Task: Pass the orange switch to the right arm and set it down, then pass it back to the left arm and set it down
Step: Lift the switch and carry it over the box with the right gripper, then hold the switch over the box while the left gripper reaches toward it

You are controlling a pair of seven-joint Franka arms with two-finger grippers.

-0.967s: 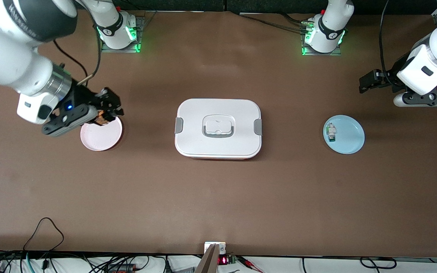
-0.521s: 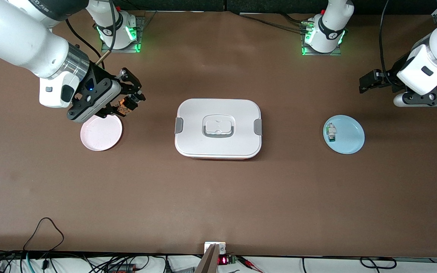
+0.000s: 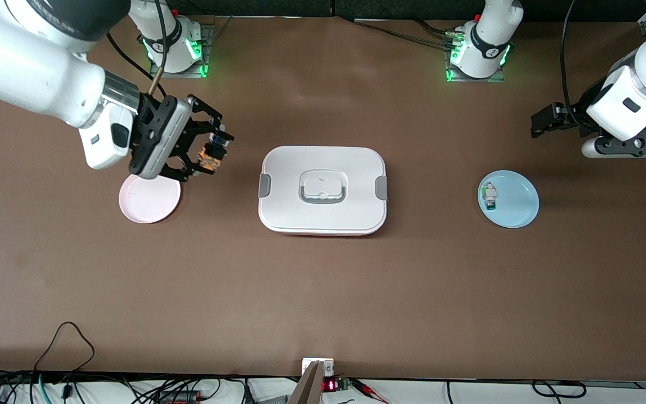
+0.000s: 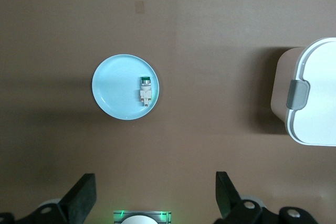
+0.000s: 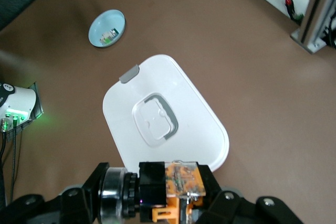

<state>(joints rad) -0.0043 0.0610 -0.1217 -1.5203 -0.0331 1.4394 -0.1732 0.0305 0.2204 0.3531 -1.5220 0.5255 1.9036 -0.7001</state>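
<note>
My right gripper [image 3: 214, 151] is shut on the orange switch [image 3: 211, 155], a small black and orange part, and hangs in the air over the bare table between the pink plate [image 3: 149, 198] and the box [image 3: 323, 190]. In the right wrist view the orange switch [image 5: 170, 187] fills the space between the jaws, with the box [image 5: 164, 116] below it. The white box with grey latches sits mid-table. My left gripper [image 4: 156, 195] waits, open and empty, high at the left arm's end of the table; its fingers [image 4: 84, 195] stand wide apart.
A light blue plate [image 3: 508, 198] with a small white-and-green component [image 3: 489, 194] lies toward the left arm's end. The pink plate has nothing on it. Cables [image 3: 65, 348] trail along the table edge nearest the front camera.
My right gripper has lifted the orange switch off the pink plate and carried it toward the box, turning as it went. The left arm has not moved.
</note>
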